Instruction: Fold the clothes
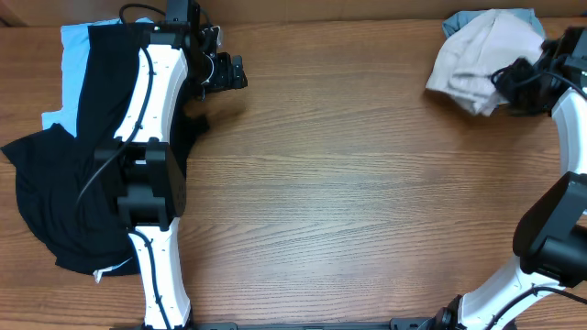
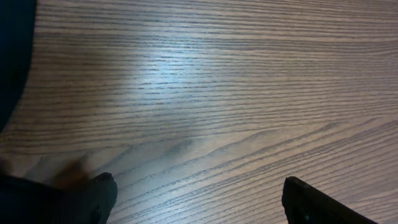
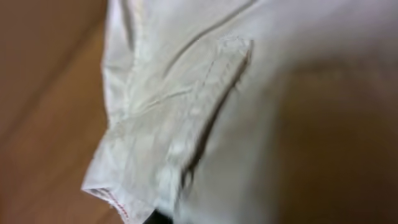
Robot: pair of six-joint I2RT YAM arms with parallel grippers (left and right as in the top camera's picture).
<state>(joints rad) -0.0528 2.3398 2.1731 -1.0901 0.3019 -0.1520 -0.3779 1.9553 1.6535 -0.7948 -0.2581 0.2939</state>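
Observation:
The beige shorts (image 1: 475, 62) lie bunched at the table's far right corner, on top of a light blue garment (image 1: 459, 20). My right gripper (image 1: 507, 81) sits at the shorts' right edge. In the right wrist view the shorts' seamed fabric (image 3: 186, 93) covers the middle of the frame and hides the fingers, so their stance does not show. A black garment (image 1: 55, 183) lies spread over a light blue one (image 1: 73, 55) at the left, under my left arm. My left gripper (image 1: 225, 71) (image 2: 199, 193) hangs open over bare wood, nothing between its fingertips (image 2: 102, 193).
The wooden table (image 1: 348, 183) stretches between the two piles. An edge of the black cloth (image 2: 12, 50) shows at the left of the left wrist view. Both arm bases stand at the near edge.

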